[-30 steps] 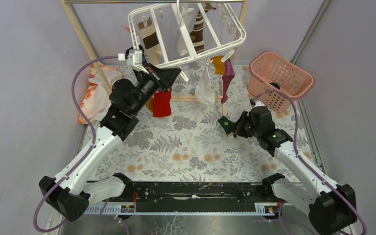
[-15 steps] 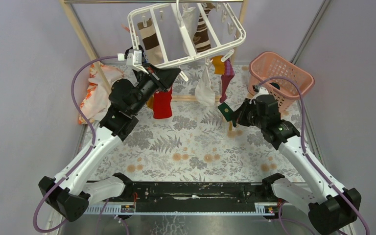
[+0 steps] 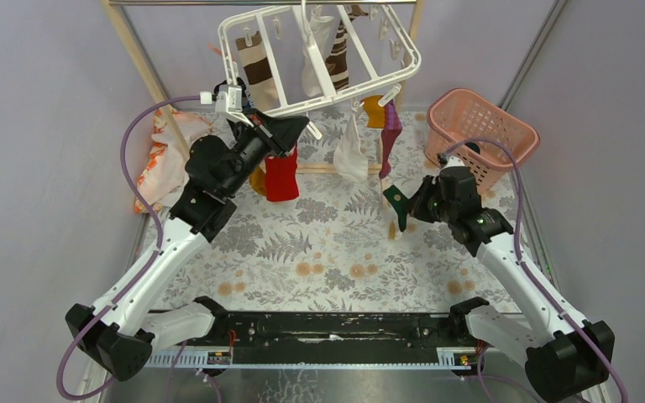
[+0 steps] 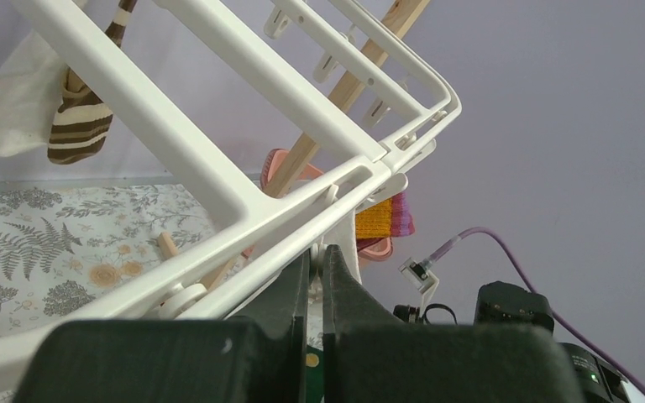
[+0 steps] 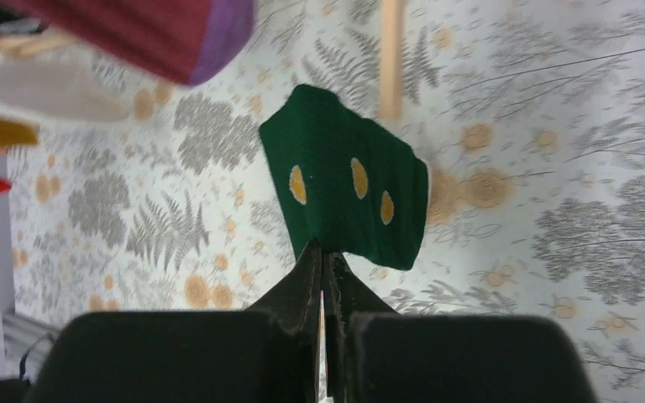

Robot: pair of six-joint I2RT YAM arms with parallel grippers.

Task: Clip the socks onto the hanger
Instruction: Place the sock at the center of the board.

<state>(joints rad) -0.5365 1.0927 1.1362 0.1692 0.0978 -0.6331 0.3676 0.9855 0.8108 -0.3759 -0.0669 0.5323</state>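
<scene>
The white hanger (image 3: 274, 69) hangs tilted from the wooden rack, with its bars crossing the left wrist view (image 4: 176, 134). Clipped to it are a red sock (image 3: 282, 176), a white one (image 3: 351, 151), a purple one (image 3: 389, 138), an orange one (image 3: 374, 109) and brown-striped ones (image 3: 259, 67). My left gripper (image 3: 298, 128) is shut on a small white clip (image 4: 318, 252) at the hanger's near edge. Below the purple sock, above the mat, my right gripper (image 3: 409, 206) is shut on a dark green sock with yellow dots (image 5: 344, 185).
A pink lattice basket (image 3: 480, 134) stands at the back right, close behind the right arm. The wooden rack's post (image 3: 147, 71) and an orange-and-white cloth (image 3: 164, 155) are at the back left. A floral mat (image 3: 327, 243) covers the table.
The right arm has carried the green sock up toward the hanger, then slightly right and back down, and the sock has turned. The left gripper has stayed at the clip.
</scene>
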